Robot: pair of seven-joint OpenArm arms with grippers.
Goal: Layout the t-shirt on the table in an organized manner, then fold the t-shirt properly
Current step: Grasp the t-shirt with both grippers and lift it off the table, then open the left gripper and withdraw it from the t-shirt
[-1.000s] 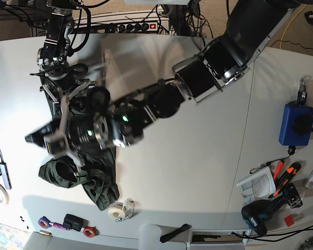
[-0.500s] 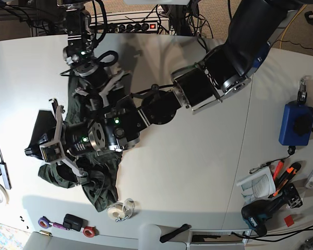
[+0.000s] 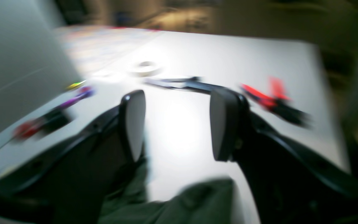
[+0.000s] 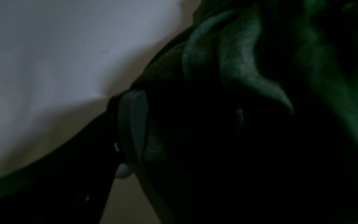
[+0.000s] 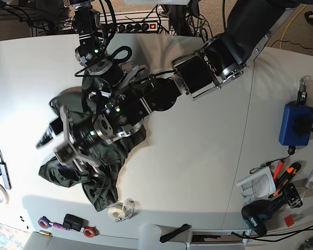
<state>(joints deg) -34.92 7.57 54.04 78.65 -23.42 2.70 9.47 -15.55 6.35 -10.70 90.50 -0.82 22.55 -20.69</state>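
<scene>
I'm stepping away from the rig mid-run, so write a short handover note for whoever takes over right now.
Left gripper: open, nothing between the pads, well above the t-shirt.
Right gripper: jaws wide, down in the shirt's folds. The view is dark, so no grip on the cloth can be confirmed.
Shirt: a crumpled heap on the table, at the left of the base view, partly under both arms.
Done: nothing visible. The shirt is not spread out.
Left: lay it flat with sleeves out, then fold it.
</scene>
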